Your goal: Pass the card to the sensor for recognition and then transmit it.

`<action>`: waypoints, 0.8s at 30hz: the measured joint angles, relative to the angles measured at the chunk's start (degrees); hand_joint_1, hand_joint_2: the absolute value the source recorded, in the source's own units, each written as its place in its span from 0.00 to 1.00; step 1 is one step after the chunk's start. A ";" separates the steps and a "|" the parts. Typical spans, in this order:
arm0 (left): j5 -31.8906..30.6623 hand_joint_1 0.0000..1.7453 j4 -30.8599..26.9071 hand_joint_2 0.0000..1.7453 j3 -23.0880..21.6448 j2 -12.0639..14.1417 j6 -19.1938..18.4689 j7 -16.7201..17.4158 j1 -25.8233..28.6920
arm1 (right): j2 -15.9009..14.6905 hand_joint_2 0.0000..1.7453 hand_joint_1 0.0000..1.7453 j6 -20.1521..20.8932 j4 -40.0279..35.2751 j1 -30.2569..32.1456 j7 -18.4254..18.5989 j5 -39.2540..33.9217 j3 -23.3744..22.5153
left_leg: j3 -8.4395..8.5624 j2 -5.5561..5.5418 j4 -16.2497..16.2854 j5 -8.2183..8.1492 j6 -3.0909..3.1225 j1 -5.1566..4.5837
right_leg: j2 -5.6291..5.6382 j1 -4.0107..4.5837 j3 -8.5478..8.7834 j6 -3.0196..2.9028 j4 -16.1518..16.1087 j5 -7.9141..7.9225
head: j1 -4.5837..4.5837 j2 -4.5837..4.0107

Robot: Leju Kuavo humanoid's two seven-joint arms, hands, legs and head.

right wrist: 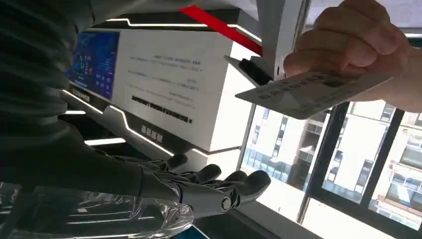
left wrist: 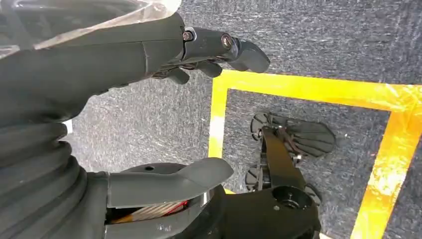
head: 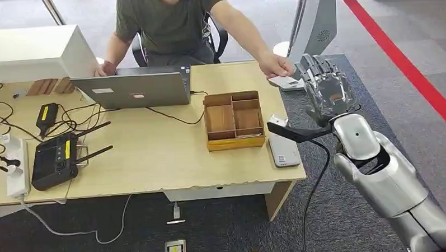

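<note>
Grey carpet with a red stripe (head: 397, 55) surrounds the wooden counter (head: 154, 156). Off its far corner, the right robot hand (head: 326, 89) is raised, fingers spread and empty, beside a person's hand (head: 276, 65) holding the card (right wrist: 311, 92), whose print is unreadable.

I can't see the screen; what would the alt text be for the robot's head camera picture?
A seated person's hand holds a card out at the far right corner of a wooden table, just beside the robot's raised, open right hand. On the table are a laptop, a wooden tray and a black controller.
</note>
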 joint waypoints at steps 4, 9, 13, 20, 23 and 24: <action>0.48 0.00 0.07 1.00 0.00 0.00 0.30 0.22 -0.01 | 0.24 1.00 0.00 -1.59 1.33 -0.48 -0.59 -0.76 0.11 | -0.03 0.00 0.00 0.00 0.00 0.00 | 0.00 0.00 0.00 0.00 0.00 0.00 | 0.00 0.00; 0.61 0.00 0.09 1.00 0.00 0.00 0.57 0.46 -0.04 | 1.22 1.00 0.00 -3.56 4.66 -2.45 -1.11 -2.01 0.59 | -0.03 0.00 0.00 0.02 -0.02 0.02 | -0.01 0.00 0.00 -0.03 0.00 0.03 | 0.00 0.00; 0.61 0.00 0.13 1.00 0.00 0.02 0.66 0.72 -0.03 | 1.53 1.00 1.00 -4.79 6.93 -3.44 -0.61 -2.78 0.90 | -0.03 0.00 0.00 0.03 -0.03 0.01 | -0.01 0.00 -0.01 -0.02 0.00 0.03 | 0.00 0.00; 0.96 0.00 0.15 1.00 0.00 0.02 0.98 1.14 -0.03 | 2.23 1.00 1.00 -7.28 9.95 -4.61 -0.15 -3.15 1.84 | -0.05 0.00 0.00 0.03 -0.03 0.01 | -0.01 0.00 -0.02 -0.02 0.00 0.03 | -0.02 0.00; 0.98 0.00 0.15 1.00 0.00 0.02 0.98 1.14 -0.03 | 2.49 1.00 1.00 -7.30 10.95 -4.72 -0.13 -3.15 2.21 | -0.05 -0.01 0.00 0.03 -0.03 0.01 | -0.01 0.00 -0.02 -0.02 0.00 0.03 | 0.00 0.00; 0.98 0.00 0.15 1.00 0.00 0.02 0.98 1.11 -0.03 | 2.62 1.00 1.00 -7.30 11.26 -4.78 -0.15 -3.19 2.29 | -0.05 -0.01 0.00 0.03 -0.03 0.01 | -0.01 0.00 -0.02 -0.02 0.00 0.04 | 0.00 0.00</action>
